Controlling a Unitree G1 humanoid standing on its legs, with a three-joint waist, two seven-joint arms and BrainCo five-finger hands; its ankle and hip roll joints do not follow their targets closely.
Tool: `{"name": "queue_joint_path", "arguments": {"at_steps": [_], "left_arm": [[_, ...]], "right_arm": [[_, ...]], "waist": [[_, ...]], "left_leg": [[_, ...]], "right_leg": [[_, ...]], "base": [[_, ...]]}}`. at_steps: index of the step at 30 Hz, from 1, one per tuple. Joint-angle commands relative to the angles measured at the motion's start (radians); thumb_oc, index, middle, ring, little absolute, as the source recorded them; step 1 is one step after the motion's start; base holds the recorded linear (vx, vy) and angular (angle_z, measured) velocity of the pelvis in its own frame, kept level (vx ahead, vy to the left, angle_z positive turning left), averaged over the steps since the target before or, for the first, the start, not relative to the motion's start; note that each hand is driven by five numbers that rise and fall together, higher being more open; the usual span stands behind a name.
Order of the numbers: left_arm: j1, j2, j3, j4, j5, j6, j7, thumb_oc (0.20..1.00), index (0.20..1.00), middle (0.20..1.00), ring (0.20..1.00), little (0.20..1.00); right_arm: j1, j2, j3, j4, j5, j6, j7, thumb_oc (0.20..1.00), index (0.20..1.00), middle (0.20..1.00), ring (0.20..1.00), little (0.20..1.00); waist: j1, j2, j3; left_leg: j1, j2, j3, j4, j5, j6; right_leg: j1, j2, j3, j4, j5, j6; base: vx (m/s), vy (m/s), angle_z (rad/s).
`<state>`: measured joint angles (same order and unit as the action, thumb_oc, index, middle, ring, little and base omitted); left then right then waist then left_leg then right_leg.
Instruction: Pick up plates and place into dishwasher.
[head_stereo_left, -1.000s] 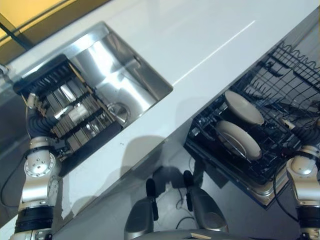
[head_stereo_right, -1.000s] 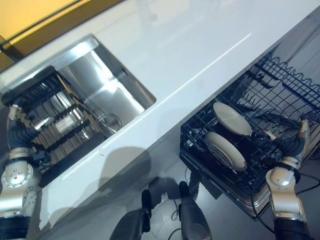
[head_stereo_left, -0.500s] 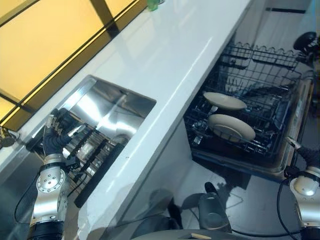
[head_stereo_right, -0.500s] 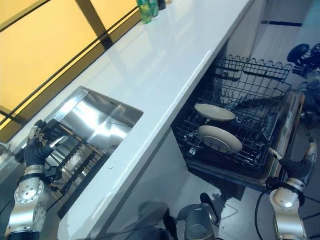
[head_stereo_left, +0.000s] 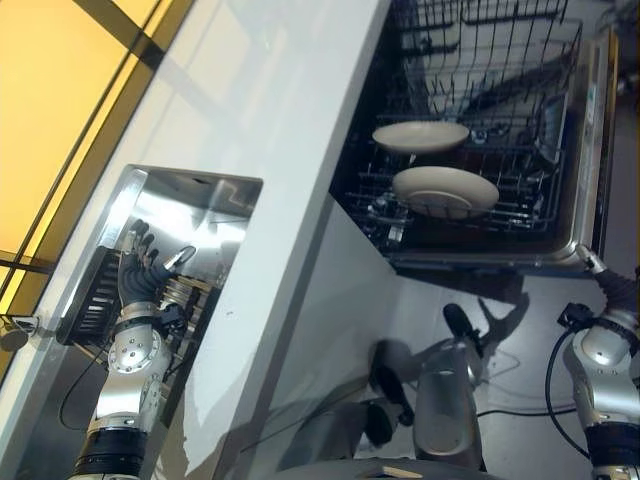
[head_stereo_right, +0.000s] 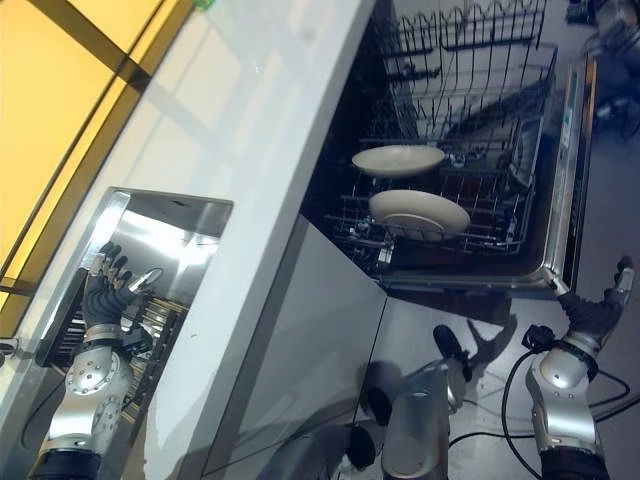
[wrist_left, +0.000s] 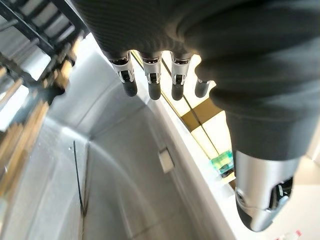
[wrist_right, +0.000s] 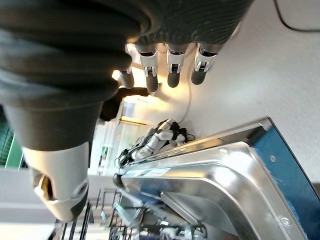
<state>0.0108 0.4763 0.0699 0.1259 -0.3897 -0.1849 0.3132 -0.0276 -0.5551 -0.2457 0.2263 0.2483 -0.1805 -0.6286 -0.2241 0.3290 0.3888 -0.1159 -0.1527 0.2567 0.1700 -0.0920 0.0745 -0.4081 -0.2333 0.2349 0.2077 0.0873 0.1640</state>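
Two beige plates, one (head_stereo_left: 420, 135) behind the other (head_stereo_left: 445, 190), stand in the dark wire rack (head_stereo_left: 480, 60) of the pulled-out dishwasher. My left hand (head_stereo_left: 143, 278) is open over the steel sink (head_stereo_left: 215, 215), beside a black drying rack (head_stereo_left: 95, 300). In the left wrist view its fingers (wrist_left: 151, 85) are straight and hold nothing. My right hand (head_stereo_right: 596, 310) hangs open near the front corner of the lowered dishwasher door (head_stereo_left: 598, 150), apart from the plates. Its fingers (wrist_right: 172, 65) are straight and empty.
A long white counter (head_stereo_left: 270, 120) runs between the sink and the dishwasher, with a yellow-lit window (head_stereo_left: 50, 80) behind it. The open door juts out over the floor at the right.
The camera has swung, so the whole scene has turned. My right hand has come down from the dish rack's edge to the door's front corner. The left hand stays at the sink.
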Motion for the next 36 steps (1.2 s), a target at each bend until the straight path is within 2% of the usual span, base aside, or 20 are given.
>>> {"name": "queue_joint_path", "arguments": {"at_steps": [1, 6, 8, 10, 16, 22, 23, 28, 36], "left_arm": [[-0.041, 0.018, 0.041, -0.01, -0.067, -0.065, 0.02, 1.0, 1.0, 1.0, 1.0, 1.0], [-0.032, 0.013, 0.02, -0.019, -0.082, -0.067, 0.025, 1.0, 1.0, 1.0, 1.0, 1.0], [-0.028, 0.012, 0.018, -0.015, -0.09, -0.071, 0.03, 1.0, 1.0, 1.0, 1.0, 1.0], [-0.02, 0.01, 0.019, -0.023, -0.097, -0.07, 0.034, 1.0, 1.0, 1.0, 1.0, 1.0], [-0.015, 0.006, 0.02, -0.043, -0.088, -0.062, 0.041, 1.0, 1.0, 1.0, 1.0, 1.0], [-0.036, 0.009, -0.005, -0.057, -0.071, -0.065, 0.066, 1.0, 1.0, 1.0, 1.0, 1.0], [-0.049, 0.012, -0.02, -0.06, -0.067, -0.065, 0.078, 1.0, 1.0, 1.0, 1.0, 1.0], [-0.065, 0.013, -0.053, -0.09, -0.064, -0.047, 0.116, 1.0, 1.0, 1.0, 1.0, 1.0], [-0.043, -0.005, -0.069, -0.119, -0.072, -0.06, 0.135, 1.0, 1.0, 1.0, 1.0, 1.0]], "right_arm": [[-0.079, -0.069, 0.028, -0.027, 0.001, -0.088, 0.032, 1.0, 1.0, 1.0, 1.0, 1.0], [-0.115, -0.111, 0.027, -0.076, -0.022, -0.119, 0.059, 1.0, 1.0, 1.0, 1.0, 1.0], [-0.127, -0.117, 0.025, -0.088, -0.038, -0.157, 0.093, 1.0, 1.0, 1.0, 1.0, 1.0], [-0.132, -0.118, 0.022, -0.106, -0.021, -0.16, 0.118, 1.0, 1.0, 1.0, 1.0, 1.0], [-0.126, -0.083, 0.027, -0.059, 0.144, -0.108, 0.257, 1.0, 1.0, 1.0, 1.0, 1.0], [-0.163, -0.046, 0.075, 0.096, 0.311, -0.135, 0.331, 1.0, 1.0, 1.0, 1.0, 1.0], [-0.186, -0.034, 0.082, 0.146, 0.379, -0.147, 0.345, 1.0, 1.0, 1.0, 1.0, 1.0], [-0.267, -0.013, 0.115, 0.181, 0.405, -0.147, 0.314, 1.0, 1.0, 1.0, 1.0, 1.0], [-0.366, 0.022, 0.198, 0.086, 0.308, -0.128, 0.317, 1.0, 1.0, 1.0, 1.0, 1.0]], "waist": [[0.033, 0.004, 0.011], [0.041, 0.017, 0.012], [0.048, 0.017, 0.007], [0.055, 0.013, 0.003], [0.074, -0.004, -0.007], [0.093, -0.003, 0.006], [0.101, 0.001, 0.014], [0.121, 0.021, 0.044], [0.164, 0.045, 0.069]], "left_leg": [[-0.103, -0.007, -0.132, 0.168, -0.036, -0.066], [-0.114, -0.007, -0.142, 0.161, -0.023, -0.076], [-0.118, -0.004, -0.146, 0.154, -0.017, -0.082], [-0.12, 0.002, -0.149, 0.148, -0.013, -0.086], [-0.139, 0.013, -0.165, 0.146, 0.0, -0.094], [-0.164, 0.013, -0.181, 0.142, 0.015, -0.092], [-0.17, 0.013, -0.186, 0.138, 0.019, -0.093], [-0.185, 0.006, -0.199, 0.128, 0.035, -0.092], [-0.217, -0.005, -0.202, 0.113, 0.061, -0.091]], "right_leg": [[0.042, -0.027, -0.014, 0.06, -0.003, -0.031], [0.041, -0.038, -0.028, 0.05, -0.012, -0.034], [0.043, -0.042, -0.039, 0.04, -0.014, -0.032], [0.046, -0.044, -0.049, 0.031, -0.018, -0.031], [0.038, -0.042, -0.072, 0.03, -0.027, -0.031], [0.022, -0.036, -0.078, 0.028, -0.026, -0.037], [0.02, -0.038, -0.082, 0.026, -0.026, -0.037], [0.013, -0.045, -0.095, 0.03, -0.022, -0.041], [-0.001, -0.074, -0.121, 0.028, -0.013, -0.046]], "base": [[0.06, 0.006, -0.06], [0.03, 0.002, -0.03], [0.02, -0.018, 0.08], [0.01, -0.026, 0.15], [-0.01, -0.047, 0.16], [-0.04, -0.015, 0.09], [-0.05, 0.008, 0.08], [-0.04, 0.056, 0.09], [-0.03, 0.102, 0.07]]}}
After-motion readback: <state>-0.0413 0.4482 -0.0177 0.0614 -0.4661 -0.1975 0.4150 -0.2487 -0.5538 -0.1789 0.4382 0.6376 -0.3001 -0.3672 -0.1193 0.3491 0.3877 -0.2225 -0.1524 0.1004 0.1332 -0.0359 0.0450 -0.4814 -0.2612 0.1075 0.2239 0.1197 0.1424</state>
